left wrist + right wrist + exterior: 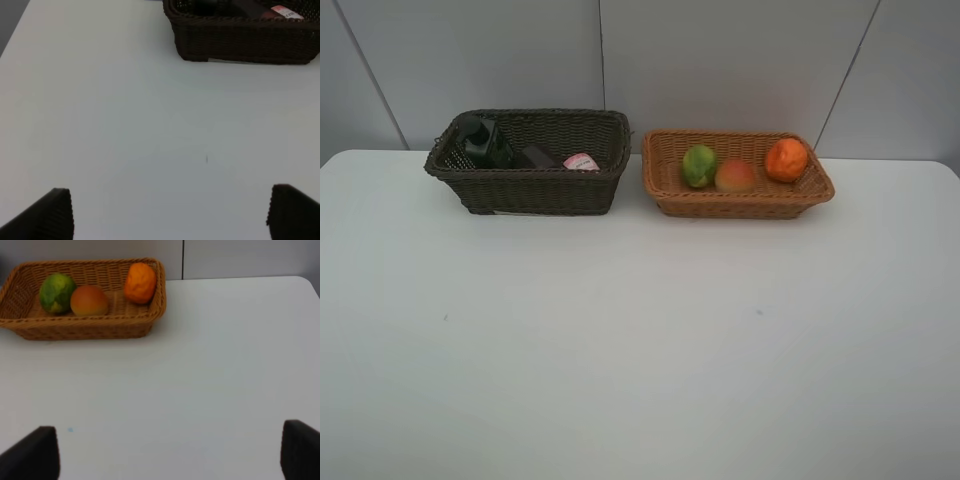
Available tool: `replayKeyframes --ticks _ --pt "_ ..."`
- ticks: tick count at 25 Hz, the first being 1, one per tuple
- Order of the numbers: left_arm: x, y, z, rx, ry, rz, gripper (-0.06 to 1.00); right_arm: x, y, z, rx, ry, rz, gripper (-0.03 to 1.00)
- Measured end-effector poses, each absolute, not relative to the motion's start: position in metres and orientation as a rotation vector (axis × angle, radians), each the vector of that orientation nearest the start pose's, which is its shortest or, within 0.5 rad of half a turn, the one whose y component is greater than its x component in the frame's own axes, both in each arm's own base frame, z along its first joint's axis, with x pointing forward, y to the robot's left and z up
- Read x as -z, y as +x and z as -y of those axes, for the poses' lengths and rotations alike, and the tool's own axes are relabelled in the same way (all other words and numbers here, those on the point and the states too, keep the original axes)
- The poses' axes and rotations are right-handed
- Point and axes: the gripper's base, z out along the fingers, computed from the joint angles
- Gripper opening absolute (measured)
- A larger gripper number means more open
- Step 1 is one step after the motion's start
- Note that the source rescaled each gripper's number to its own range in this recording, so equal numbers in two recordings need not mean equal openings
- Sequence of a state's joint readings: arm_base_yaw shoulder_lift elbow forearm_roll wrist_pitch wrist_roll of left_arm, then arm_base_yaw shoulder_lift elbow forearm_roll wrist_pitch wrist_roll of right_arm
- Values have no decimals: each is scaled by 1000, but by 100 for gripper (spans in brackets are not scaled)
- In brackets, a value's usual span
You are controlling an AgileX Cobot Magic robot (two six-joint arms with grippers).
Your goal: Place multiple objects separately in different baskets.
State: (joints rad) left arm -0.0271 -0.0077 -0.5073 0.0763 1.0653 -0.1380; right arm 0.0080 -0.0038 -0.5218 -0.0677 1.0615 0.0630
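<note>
The dark brown basket (pixel 530 190) at the back left holds a dark green pump bottle (pixel 480 140), a dark mauve cup (pixel 538 156) and a pink white-capped bottle (pixel 581 161). Beside it, the light orange-brown basket (pixel 740 205) holds a green fruit (pixel 699 165), a peach (pixel 735 176) and an orange (pixel 786 159). Neither arm shows in the high view. My left gripper (pixel 172 215) is open over bare table, short of the dark basket (pixel 240 42). My right gripper (pixel 170 452) is open too, well back from the light basket (pixel 85 330) and its orange (pixel 140 282).
The white table (pixel 640 340) runs from the baskets to the near edge, with a grey panelled wall (pixel 720 60) right behind them. The table's left edge (pixel 15 40) shows in the left wrist view.
</note>
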Motion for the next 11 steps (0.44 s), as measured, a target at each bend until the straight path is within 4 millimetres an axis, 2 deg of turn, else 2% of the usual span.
replayKeyframes --ticks 11 --pt "-279 -7 -6 13 -117 -2028 100 -283 -8 5 36 60 -2017 94"
